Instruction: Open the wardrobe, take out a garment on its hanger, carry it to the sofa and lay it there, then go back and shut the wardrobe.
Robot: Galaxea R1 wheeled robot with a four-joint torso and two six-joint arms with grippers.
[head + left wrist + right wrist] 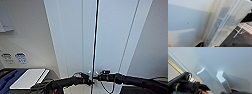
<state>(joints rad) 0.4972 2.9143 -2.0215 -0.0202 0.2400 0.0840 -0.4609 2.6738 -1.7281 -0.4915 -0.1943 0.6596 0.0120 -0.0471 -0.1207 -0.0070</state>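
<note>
Tall, smooth white wardrobe (75, 37) straight ahead, standing upright, doors shut with a thin dark line between them. Two small blocky white handles (205, 78) side by side. Left gripper (87, 79) and right gripper (98, 76) up by them; cannot tell if wide or narrow. Stickers (20, 58) far left, too blurry to read

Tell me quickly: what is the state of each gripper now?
Left gripper: at the wardrobe handles, open or closed cannot be told.
Right gripper: same, cannot be told.

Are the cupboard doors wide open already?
No. In the head view the two white doors of the wardrobe stand side by side, parted by just a thin dark gap, with both arms reaching in at handle height.
</note>
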